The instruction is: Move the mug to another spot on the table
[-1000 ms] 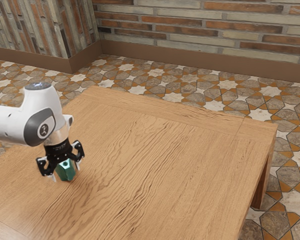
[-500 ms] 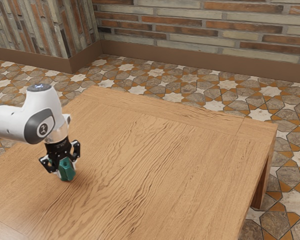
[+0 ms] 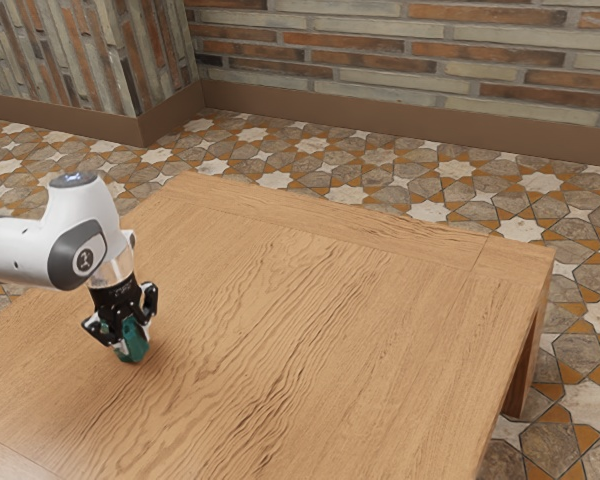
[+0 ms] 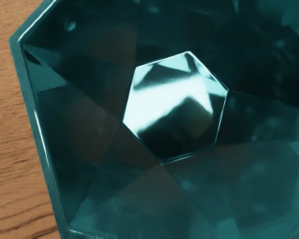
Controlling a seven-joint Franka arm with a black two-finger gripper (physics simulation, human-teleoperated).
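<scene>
Mug (image 3: 134,348), teal and faceted, is sitting low at the tabletop near the table's (image 3: 330,300) edge on the exterior view's left, well apart from the far edge and from the corner on the exterior view's right; cannot tell whether its base is touching the wood or is just off it. Black gripper (image 3: 128,335) is coming straight down over it, with its fingers drawn in and pressing on the mug from two sides. In the wrist view the mug (image 4: 174,114) is lying directly under the hand, open mouth facing up; its dark teal inside is showing flat facets and a shiny six-sided bottom, and a strip of wood grain (image 4: 10,149) is showing beside its rim. The white arm (image 3: 40,245) is reaching in from the exterior view's left; its grey joint cap (image 3: 83,258) is carrying a small pale mark, too small to read. Patterned floor tiles (image 3: 400,170) and a brick wall (image 3: 430,50) are lying beyond the table.
</scene>
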